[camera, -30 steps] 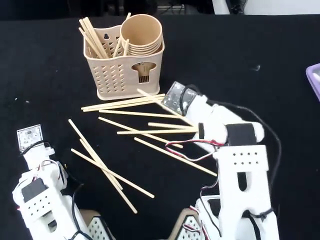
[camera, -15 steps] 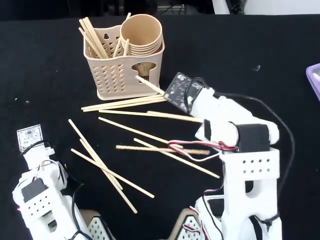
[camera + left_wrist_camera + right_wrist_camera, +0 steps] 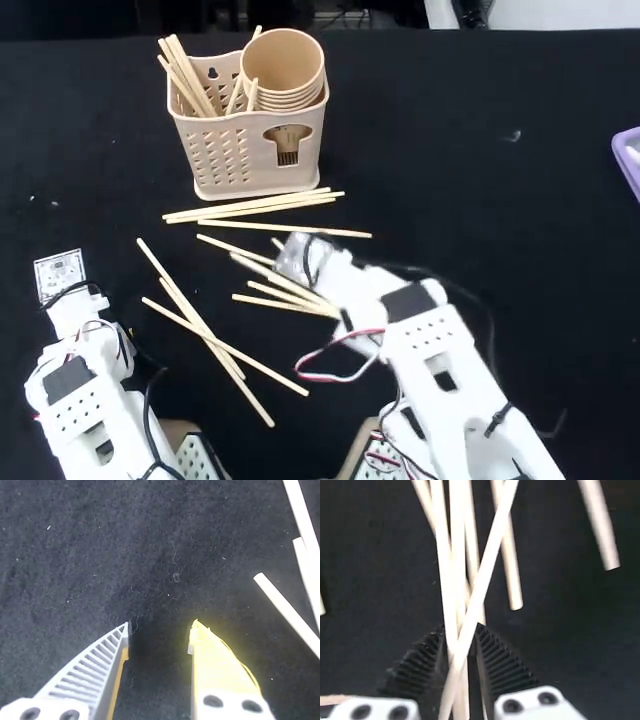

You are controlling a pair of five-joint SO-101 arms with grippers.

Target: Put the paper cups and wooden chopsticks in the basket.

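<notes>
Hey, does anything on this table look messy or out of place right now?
Yes. Loose wooden chopsticks lie scattered and crossed on the black table in front of the beige perforated basket. The right gripper has several between its fingers, crossed rather than aligned.

— What were the arms built from?
— White plastic, both the left arm [image 3: 75, 395] and the right arm [image 3: 445, 365]. Each had flat plates dotted with rows of small holes and a black motor block set in.
— Any wiring?
— A red and white wire [image 3: 335, 362] looped out of the right arm. Thin red wires ran along the left one, which carried a small square board [image 3: 58, 272].
— And the grippers?
— The left gripper [image 3: 160, 625] had a pale grey ribbed finger [image 3: 95, 675] with an orange edge and a yellow finger [image 3: 220, 670]. The right gripper [image 3: 459, 628] had black ribbed fingers [image 3: 417, 665] on a white base with round screw holes.
</notes>
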